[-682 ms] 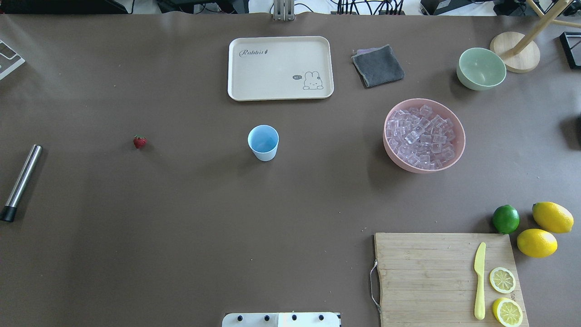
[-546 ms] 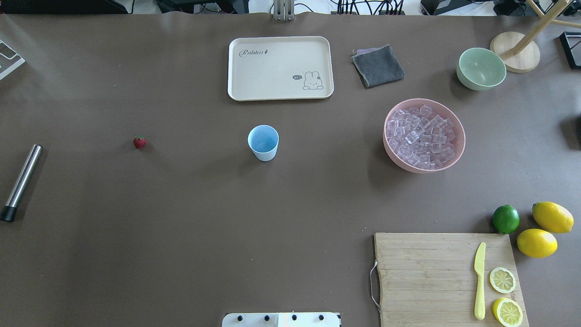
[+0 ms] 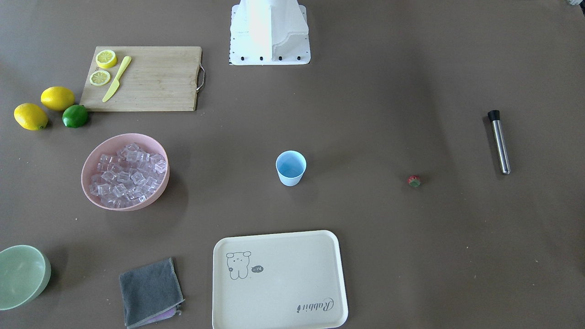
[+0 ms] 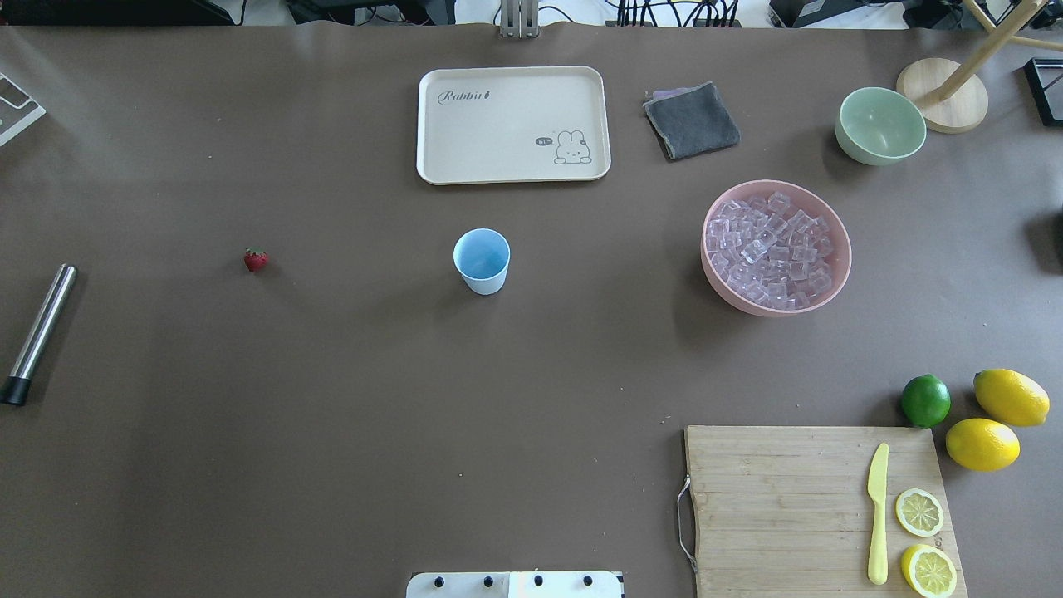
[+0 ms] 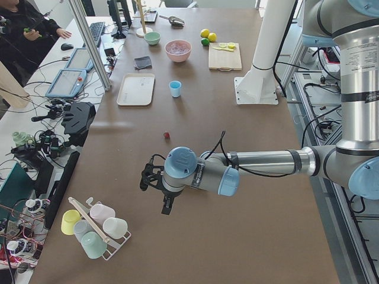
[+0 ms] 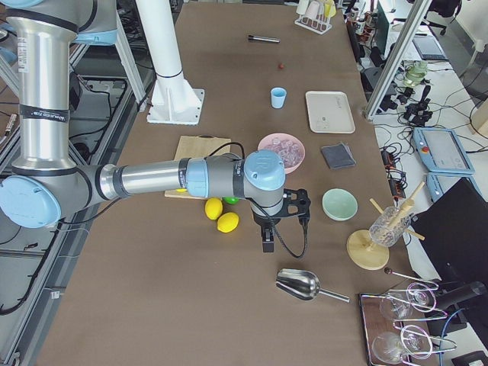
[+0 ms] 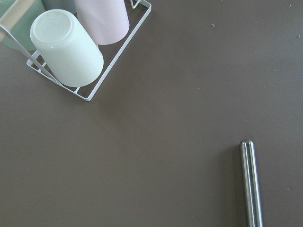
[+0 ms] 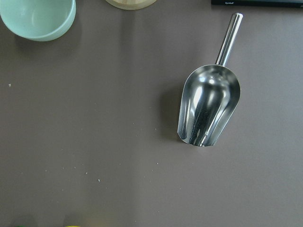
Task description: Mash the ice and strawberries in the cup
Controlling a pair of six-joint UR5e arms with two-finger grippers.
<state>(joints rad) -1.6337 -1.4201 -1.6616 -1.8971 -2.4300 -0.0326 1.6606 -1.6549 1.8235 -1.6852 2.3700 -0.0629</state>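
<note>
The light-blue cup (image 4: 482, 260) stands upright mid-table and looks empty; it also shows in the front view (image 3: 290, 167). The strawberry (image 4: 256, 260) lies alone on the table toward my left side. The ice (image 4: 775, 247) fills the big pink bowl (image 4: 840, 274) toward my right side. My left gripper (image 5: 144, 177) shows only in the exterior left view, above the table past the strawberry; it is open. My right gripper (image 6: 268, 242) shows only in the exterior right view, near the lemons; it is open.
A steel muddler (image 4: 38, 334) lies at the left end, a cup rack (image 7: 85, 52) beyond it. A metal scoop (image 8: 209, 106) lies past the pale green bowl (image 4: 880, 124). There are also a tray (image 4: 513, 124), a grey cloth (image 4: 692, 120), a cutting board (image 4: 818, 507), a lime (image 4: 925, 400) and lemons (image 4: 982, 444).
The cup, strawberry and ice bowl have not moved. A pale shape at the overhead view's left edge has not shifted.
</note>
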